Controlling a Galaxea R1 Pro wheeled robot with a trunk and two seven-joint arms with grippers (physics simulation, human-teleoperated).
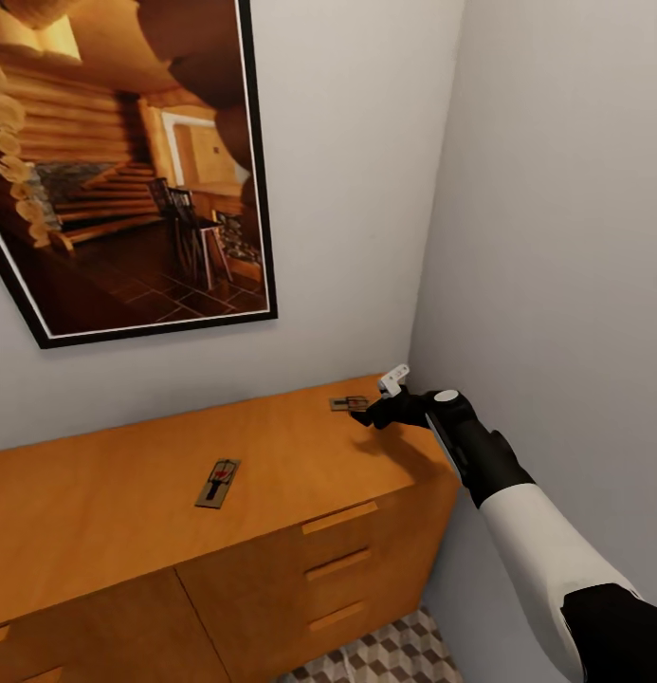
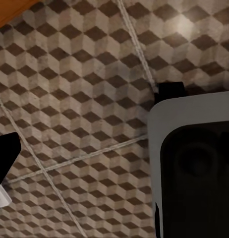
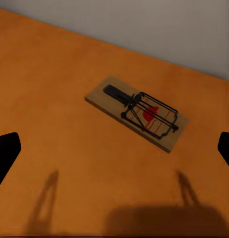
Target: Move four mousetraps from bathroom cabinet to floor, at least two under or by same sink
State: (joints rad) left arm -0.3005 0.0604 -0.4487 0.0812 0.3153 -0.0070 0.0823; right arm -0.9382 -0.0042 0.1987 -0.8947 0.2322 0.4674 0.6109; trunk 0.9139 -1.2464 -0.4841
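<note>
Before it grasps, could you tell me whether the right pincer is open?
Open: the right pincer has fingertips spread wide, the mousetrap lying untouched between them.

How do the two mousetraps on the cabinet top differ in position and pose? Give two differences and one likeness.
The near mousetrap lies mid-cabinet, well away from the right gripper; the far mousetrap lies by the back wall, just beside the gripper. The near one points front to back; the far one lies crosswise. Both lie flat on the cabinet.
</note>
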